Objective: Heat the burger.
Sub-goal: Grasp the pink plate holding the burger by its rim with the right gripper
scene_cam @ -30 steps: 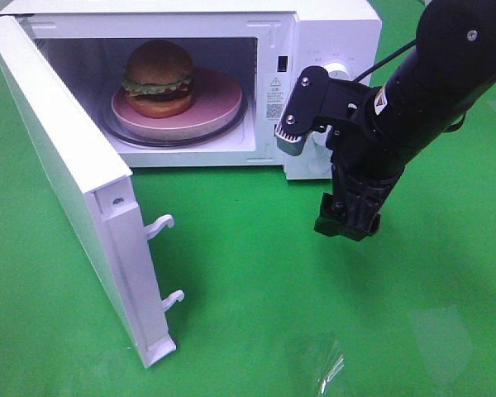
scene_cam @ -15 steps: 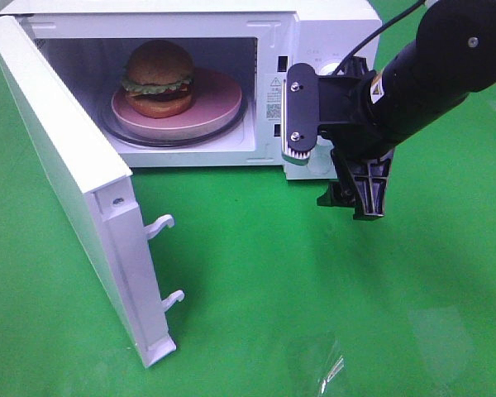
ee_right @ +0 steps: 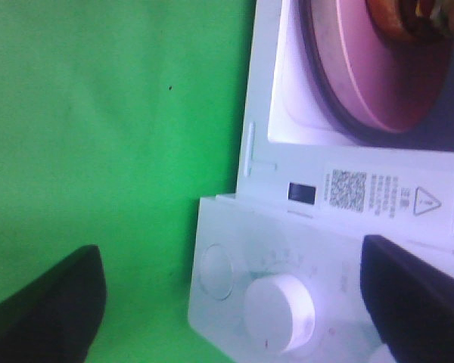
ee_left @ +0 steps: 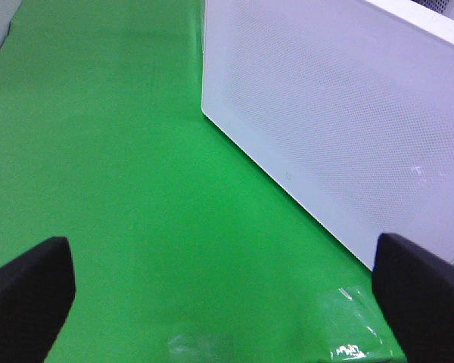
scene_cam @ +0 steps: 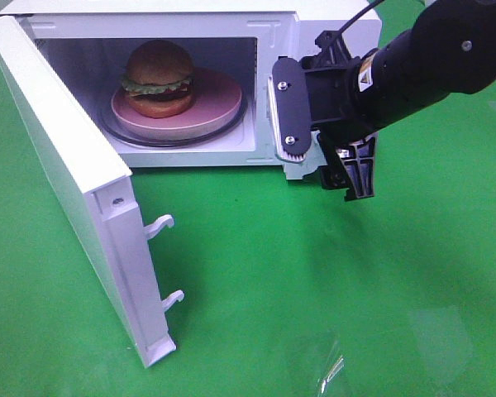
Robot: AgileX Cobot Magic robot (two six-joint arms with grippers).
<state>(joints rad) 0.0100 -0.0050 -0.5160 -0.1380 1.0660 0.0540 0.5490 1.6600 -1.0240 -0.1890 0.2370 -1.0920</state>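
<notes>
Burger [scene_cam: 158, 78] loaded in microwave [scene_cam: 331, 25]; left gripper [ee_left: 227, 302] and right gripper [ee_right: 231, 310] fingers released, empty. Next move likely: swing door [scene_cam: 66, 157], at 9 o'clock, shut.

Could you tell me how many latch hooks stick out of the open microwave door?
2, both on the door edge: upper hook, and lower hook below it; none appears hidden.

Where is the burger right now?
In the exterior high view, the burger sits on the left part of the pink plate, inside the open microwave at upper left.

Warning triangle [ee_right: 426, 200], QR code [ee_right: 348, 189], on microwave [ee_right: 234, 227]
</notes>
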